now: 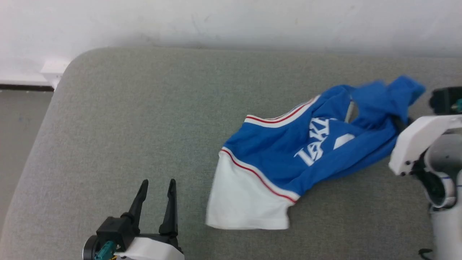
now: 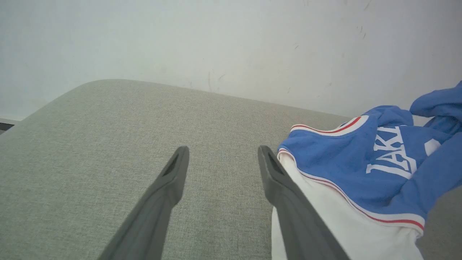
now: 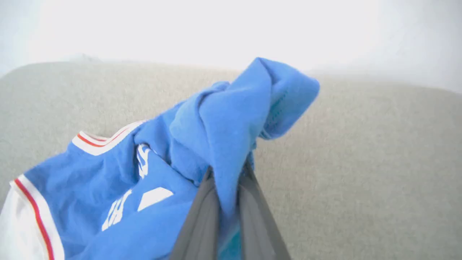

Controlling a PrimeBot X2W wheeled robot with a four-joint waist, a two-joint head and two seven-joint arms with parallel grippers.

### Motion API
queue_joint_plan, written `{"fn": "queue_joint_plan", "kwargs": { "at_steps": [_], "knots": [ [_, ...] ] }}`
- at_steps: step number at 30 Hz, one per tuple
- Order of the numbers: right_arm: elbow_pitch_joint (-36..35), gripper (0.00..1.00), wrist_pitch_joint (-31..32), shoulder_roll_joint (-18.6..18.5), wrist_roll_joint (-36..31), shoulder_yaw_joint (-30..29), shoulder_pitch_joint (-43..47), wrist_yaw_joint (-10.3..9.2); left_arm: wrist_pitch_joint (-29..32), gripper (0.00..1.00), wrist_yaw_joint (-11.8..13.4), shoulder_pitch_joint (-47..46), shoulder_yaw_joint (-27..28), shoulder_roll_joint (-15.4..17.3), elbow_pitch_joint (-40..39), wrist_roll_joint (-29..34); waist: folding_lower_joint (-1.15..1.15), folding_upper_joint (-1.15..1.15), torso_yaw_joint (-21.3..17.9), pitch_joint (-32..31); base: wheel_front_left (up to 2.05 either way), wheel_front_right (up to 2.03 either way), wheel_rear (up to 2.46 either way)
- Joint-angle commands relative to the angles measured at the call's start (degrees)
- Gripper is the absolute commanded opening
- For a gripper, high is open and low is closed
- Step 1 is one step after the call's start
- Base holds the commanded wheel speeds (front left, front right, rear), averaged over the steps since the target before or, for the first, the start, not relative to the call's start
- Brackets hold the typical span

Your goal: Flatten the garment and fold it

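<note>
On the cushion [image 1: 144, 108], the right gripper [image 3: 227, 174] pinches the garment [image 1: 281, 151], the left gripper [image 1: 158, 182] spread beside it.

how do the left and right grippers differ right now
The left gripper is open and empty; the right gripper is shut on the garment. The left gripper is beside the white sleeve, apart from it; the right gripper pinches a bunched blue end. Both have long dark fingers.
</note>
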Motion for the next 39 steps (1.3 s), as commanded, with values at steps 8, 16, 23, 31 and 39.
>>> {"fn": "queue_joint_plan", "kwargs": {
  "at_steps": [8, 16, 23, 31, 39],
  "knots": [
    [-18.6, 0.0, 4.4, 2.6, 1.4, -7.7, 14.1, -0.04, -0.3, 1.0, 0.2, 2.2, -0.3, -0.1, 0.3, 0.2, 0.0, 0.0, -2.8, -3.9, 0.0, 0.0, 0.0],
    [-21.1, 0.0, 5.1, 4.5, 7.4, -15.0, 34.8, -0.04, -0.3, 1.0, 0.2, 3.0, -0.4, 0.3, 0.0, 0.2, 0.0, 0.0, -3.7, -3.3, 0.0, 0.0, 0.0],
    [-12.1, 0.09, -3.1, 4.5, 8.5, -12.9, 39.4, -0.04, -0.1, 1.0, 0.3, 3.1, -0.8, 0.8, 0.2, 0.1, 0.0, 0.0, -5.1, -3.5, 0.0, 0.0, 0.0],
    [-10.7, 1.0, -11.1, 4.5, 7.5, -9.5, 33.3, -0.04, 0.4, 1.0, 0.8, 3.8, -0.9, 1.2, -0.1, 0.0, 0.0, 0.0, -5.6, -5.7, 0.0, 0.0, 0.0],
    [-17.9, 1.0, -10.7, 4.5, 5.4, -7.1, 24.6, -0.04, 0.4, 1.0, 1.3, 4.2, -1.2, 1.1, -0.6, -0.6, 0.0, 0.0, -5.2, -5.7, 0.0, 0.0, 0.0]
  ]
}}
